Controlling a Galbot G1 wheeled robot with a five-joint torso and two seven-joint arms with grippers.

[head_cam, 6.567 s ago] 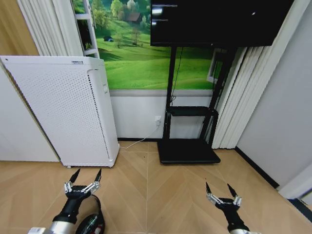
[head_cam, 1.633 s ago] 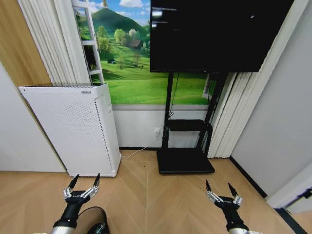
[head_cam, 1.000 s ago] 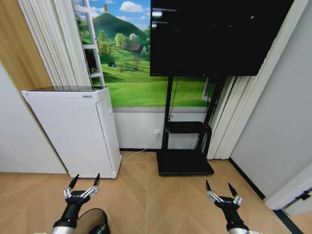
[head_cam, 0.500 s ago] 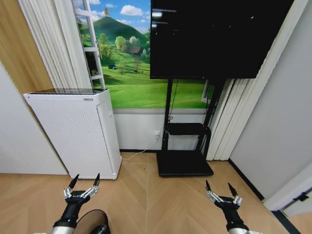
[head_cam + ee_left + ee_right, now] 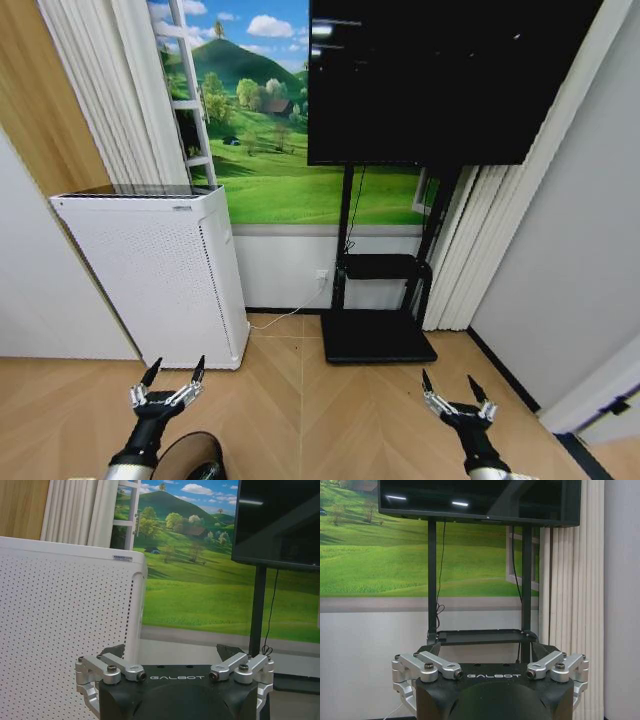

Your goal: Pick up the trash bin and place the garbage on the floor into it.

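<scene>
Nearest, the left claw (image 5: 172, 379) and right claw (image 5: 449, 392) hover well above the herringbone parquet floor (image 5: 300, 400), both with prongs spread apart and empty, and a dark rounded rim, seemingly the trash bin (image 5: 190, 455), sits just below the left claw. Beyond them, a white perforated air purifier (image 5: 160, 270) stands left of the black TV stand (image 5: 380, 335), which carries a dark television (image 5: 445, 80) before a green landscape mural (image 5: 270, 150).

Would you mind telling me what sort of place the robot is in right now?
Probably a mock living room or showroom: a large dark screen on a black floor stand, a white perforated appliance, a meadow mural on the wall, and herringbone wooden floor.
</scene>
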